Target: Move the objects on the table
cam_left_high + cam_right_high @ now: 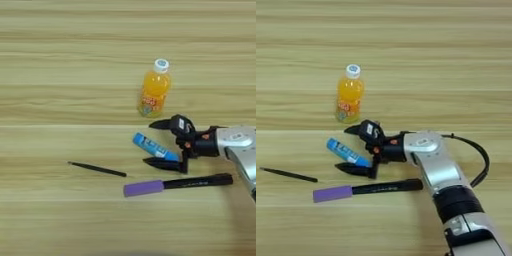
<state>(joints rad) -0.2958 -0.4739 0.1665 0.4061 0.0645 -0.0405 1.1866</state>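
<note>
A small blue tube [150,147] with a white patch lies slanted on the table [60,100], just below the juice bottle. My right gripper [148,142] is open, reaching in from the right with one black finger on the far side of the tube and the other on its near side. In the right eye view the gripper [342,149] straddles the tube [346,152] the same way. A thick black marker [197,182] lies in front of the gripper, with its purple cap [144,188] at its left end. A thin black stick [97,169] lies further left.
An orange juice bottle [154,95] with a white cap stands upright just beyond the gripper's far finger. The silver forearm [431,160] and its black cable come in from the lower right, crossing above the marker's right end.
</note>
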